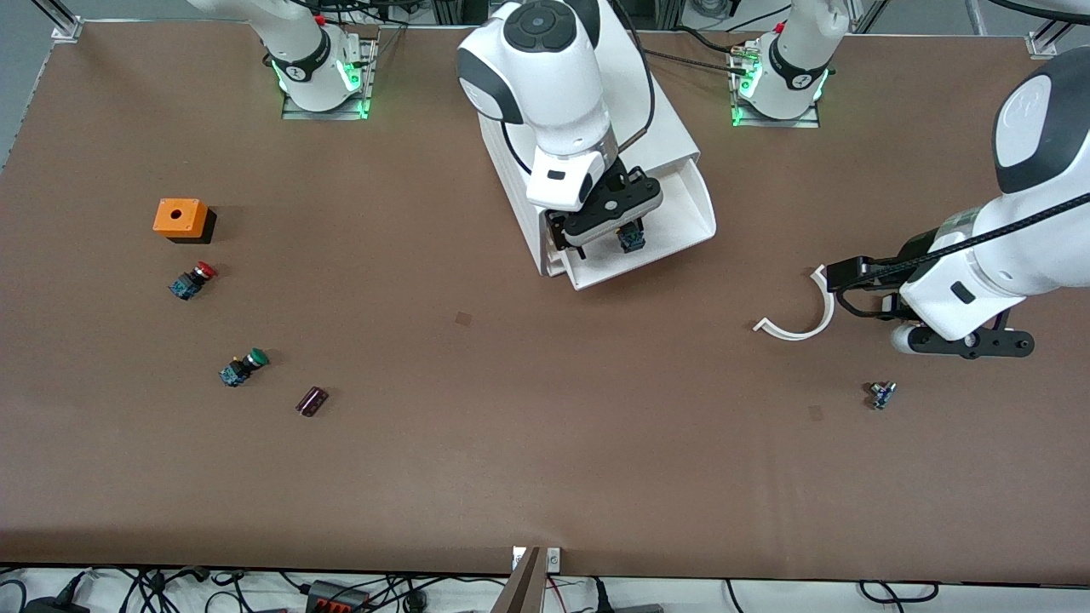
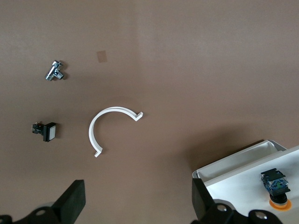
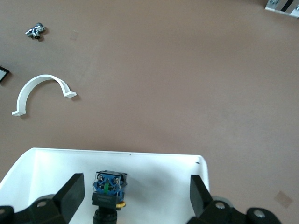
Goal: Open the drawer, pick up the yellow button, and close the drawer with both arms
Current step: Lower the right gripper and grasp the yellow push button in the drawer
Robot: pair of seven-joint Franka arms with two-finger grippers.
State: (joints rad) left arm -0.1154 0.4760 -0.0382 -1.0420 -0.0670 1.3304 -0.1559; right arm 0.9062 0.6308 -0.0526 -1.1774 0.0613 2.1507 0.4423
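The white cabinet [image 1: 664, 128] stands at the middle of the table near the robots' bases. Its top drawer [image 1: 673, 213] is pulled out toward the front camera. The orange-yellow-capped button [image 1: 632, 238] lies in the drawer, black-and-blue body showing. My right gripper [image 1: 606, 243] hangs open over the drawer. In the right wrist view the button [image 3: 108, 189] lies between the spread fingers [image 3: 72, 193], closer to one of them and untouched, inside the drawer's rim [image 3: 117, 151]. My left gripper [image 1: 966, 345] is open and empty over bare table toward the left arm's end. Its wrist view shows the drawer [image 2: 233, 165] and button [image 2: 275, 183].
A white curved clip [image 1: 800, 319] lies beside the left gripper, a small metal part [image 1: 881, 394] nearer the front camera. Toward the right arm's end are an orange box [image 1: 180, 217], a red-capped button [image 1: 194, 279], a green-capped button [image 1: 243, 367] and a dark cylinder [image 1: 312, 401].
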